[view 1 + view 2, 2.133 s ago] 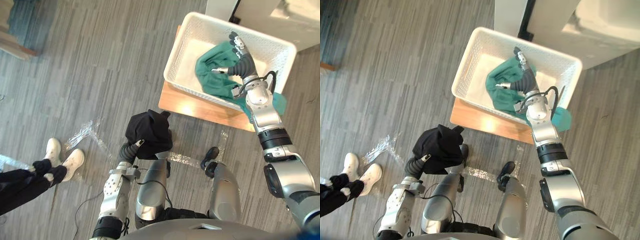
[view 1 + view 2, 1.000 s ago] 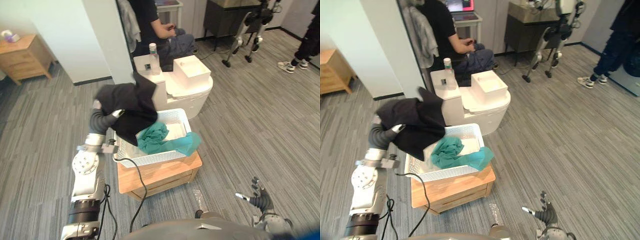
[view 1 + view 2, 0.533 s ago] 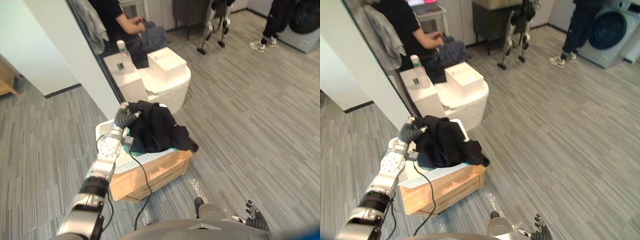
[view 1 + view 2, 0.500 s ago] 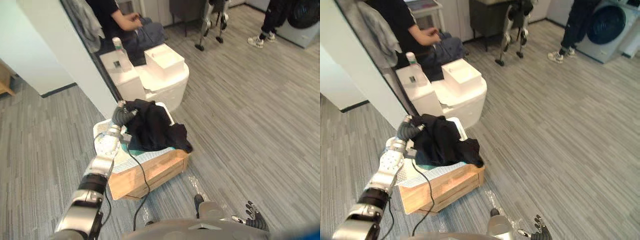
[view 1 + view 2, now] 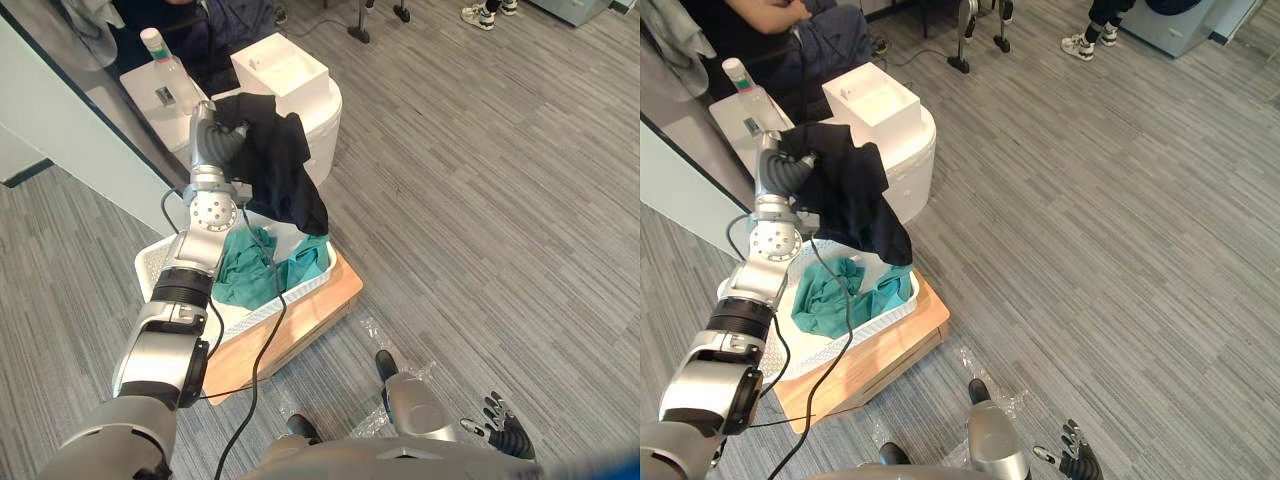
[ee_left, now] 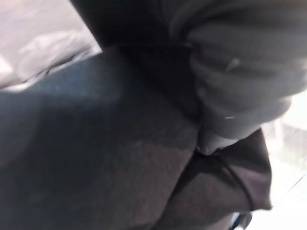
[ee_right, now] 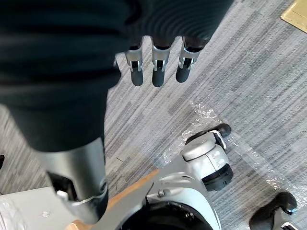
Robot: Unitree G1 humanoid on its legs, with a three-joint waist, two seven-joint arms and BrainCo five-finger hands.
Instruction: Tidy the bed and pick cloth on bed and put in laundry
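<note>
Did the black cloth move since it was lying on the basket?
Yes. The black cloth lay spread over the white basket; now it hangs from the left hand above the basket, and the teal cloth inside shows.

A plain black cloth (image 5: 272,165) hangs above the white, lattice-patterned basket (image 5: 150,268). Inside the basket lies a teal cloth (image 5: 245,275).

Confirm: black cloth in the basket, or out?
Out. The black cloth hangs gripped in the left robot hand above the white basket; the teal cloth lies inside.
</note>
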